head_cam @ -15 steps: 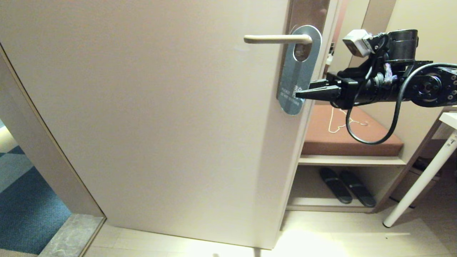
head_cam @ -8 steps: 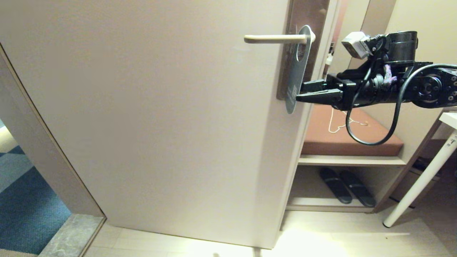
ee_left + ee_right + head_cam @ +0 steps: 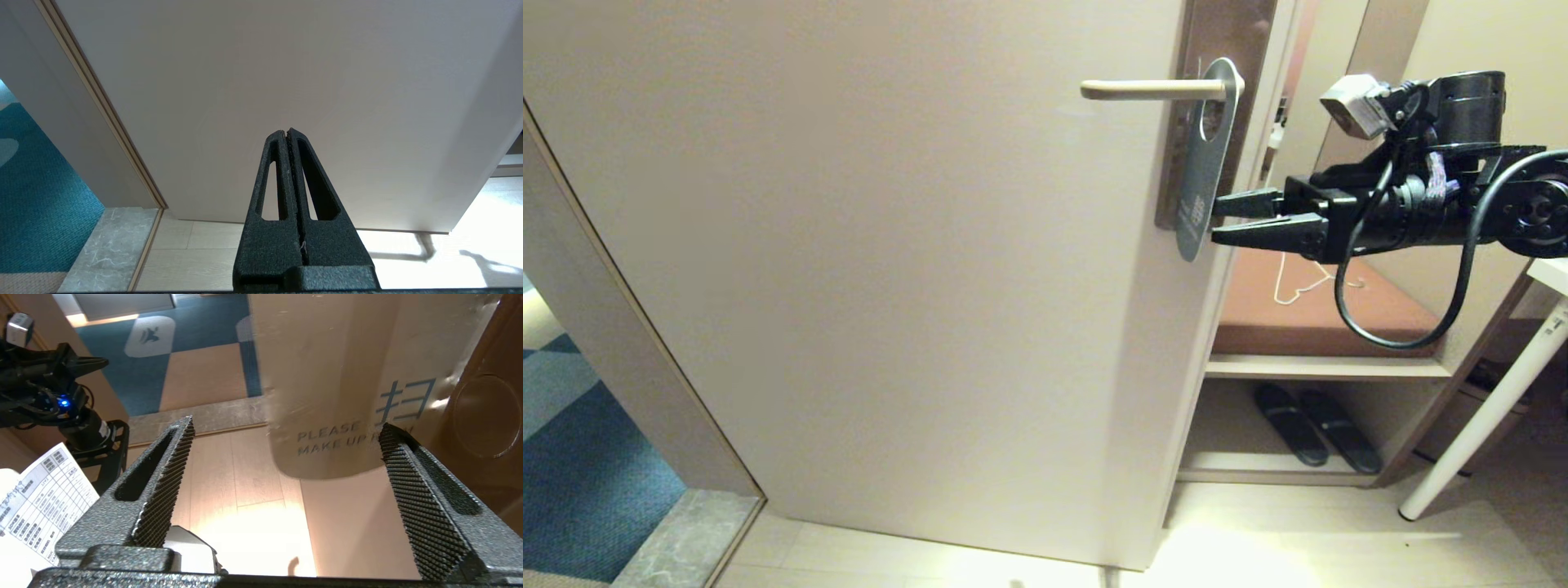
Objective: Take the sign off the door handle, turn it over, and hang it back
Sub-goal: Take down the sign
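Hotel-room entry, beige door [image 3: 890,269] filling most of the head view, blue carpet showing past the frame and a shelf unit with slippers [image 3: 1315,437] sitting below and behind the right end effector [image 3: 1217,219]. That end effector is reaching level toward the door edge, its jaws standing wide apart and gripping nothing. Directly ahead of its tips the sign [image 3: 1205,155] is hanging by its oval hole on the door handle [image 3: 1147,89], which is jutting out above and beyond the tips. Sign is turned nearly edge-on, lower end just in front of the tips; whether it is touching them is unclear. In the right wrist view the sign [image 3: 347,396] is showing its white "PLEASE MAKE UP ROOM" face toward the fingers [image 3: 412,498], hanging slightly beyond them. Left end effector [image 3: 288,132] is sitting parked low, pointing at the bottom of the door, jaws pressed together. Risks as judged: the card is hanging free and can be swinging, so any nudge from the tips may twist it further or slide it along the lever toward the open end and off. Re-gripping an edge-on card may miss or bend it.
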